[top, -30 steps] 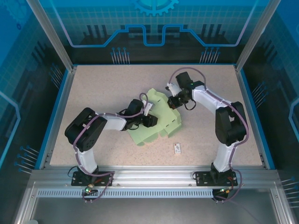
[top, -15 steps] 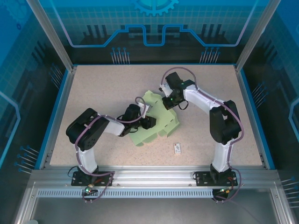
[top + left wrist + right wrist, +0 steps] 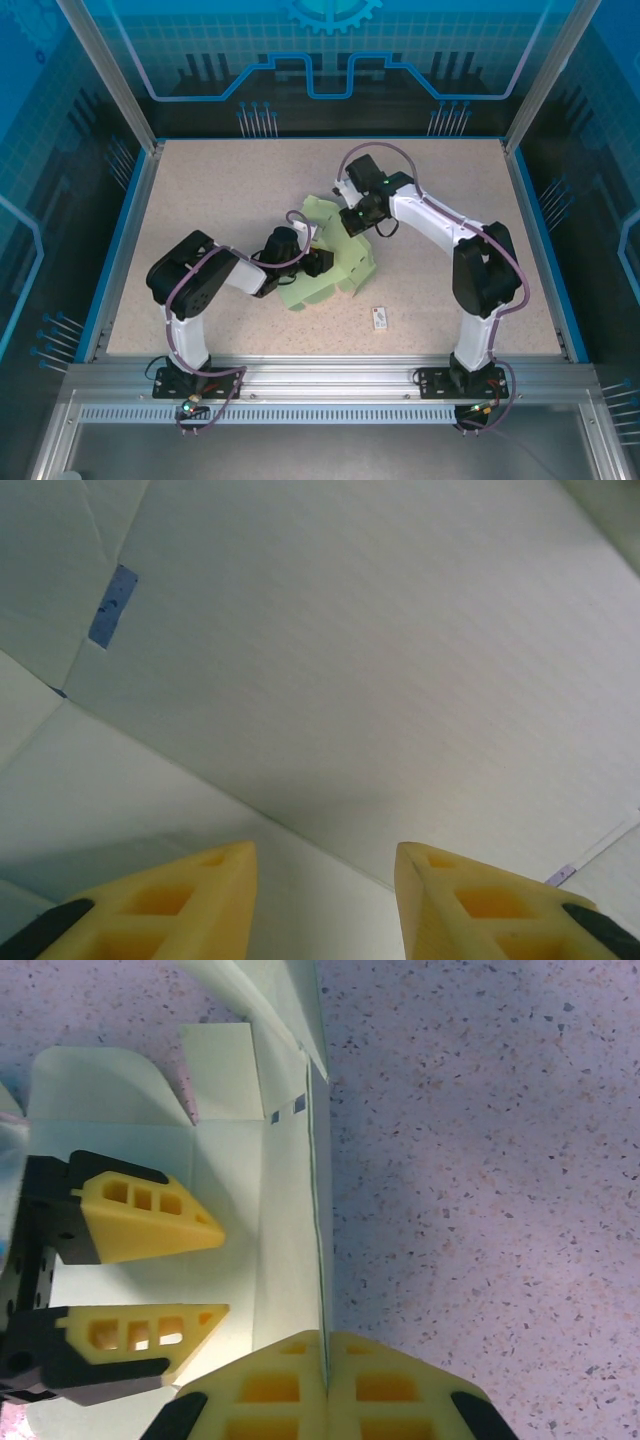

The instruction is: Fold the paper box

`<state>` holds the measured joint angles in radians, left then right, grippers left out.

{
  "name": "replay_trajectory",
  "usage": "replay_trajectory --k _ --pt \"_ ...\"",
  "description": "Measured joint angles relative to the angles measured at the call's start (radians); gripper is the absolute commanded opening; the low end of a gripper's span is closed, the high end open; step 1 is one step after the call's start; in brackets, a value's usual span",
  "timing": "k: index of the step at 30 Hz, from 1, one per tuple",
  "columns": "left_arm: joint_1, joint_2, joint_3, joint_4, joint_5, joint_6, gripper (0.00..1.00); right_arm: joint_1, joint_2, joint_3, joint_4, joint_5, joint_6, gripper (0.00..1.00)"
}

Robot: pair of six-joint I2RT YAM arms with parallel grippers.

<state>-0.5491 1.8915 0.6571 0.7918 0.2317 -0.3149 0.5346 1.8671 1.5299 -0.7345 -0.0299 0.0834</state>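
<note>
Right gripper (image 3: pixel 325 1348) pinched shut on box (image 3: pixel 285 1220) edge; left gripper (image 3: pixel 225 1270) half-open, empty, over box panel.

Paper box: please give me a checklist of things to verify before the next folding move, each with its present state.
1. Right tool is shut on a raised panel edge of the paper box: ok.
2. Left tool is open, fingers apart over the flat panel: ok.
3. Left tool presses the card down: cannot tell.
4. White tag lies apart from the box: ok.
5. Whole box lies on the table: not ok, one side is held up.
6. Box is folded closed: not ok, flaps lie spread.
</note>
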Motion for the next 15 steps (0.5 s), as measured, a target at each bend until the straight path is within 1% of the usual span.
replay_trajectory --k 9,15 --pt "0.0 0.0 -0.006 0.009 -0.001 0.0 0.42 0.018 -0.005 0.01 -0.01 -0.004 0.022 0.04" --pt "0.0 0.0 -0.009 0.015 -0.001 0.0 0.43 0.054 -0.005 0.029 -0.021 -0.01 0.037 0.04"
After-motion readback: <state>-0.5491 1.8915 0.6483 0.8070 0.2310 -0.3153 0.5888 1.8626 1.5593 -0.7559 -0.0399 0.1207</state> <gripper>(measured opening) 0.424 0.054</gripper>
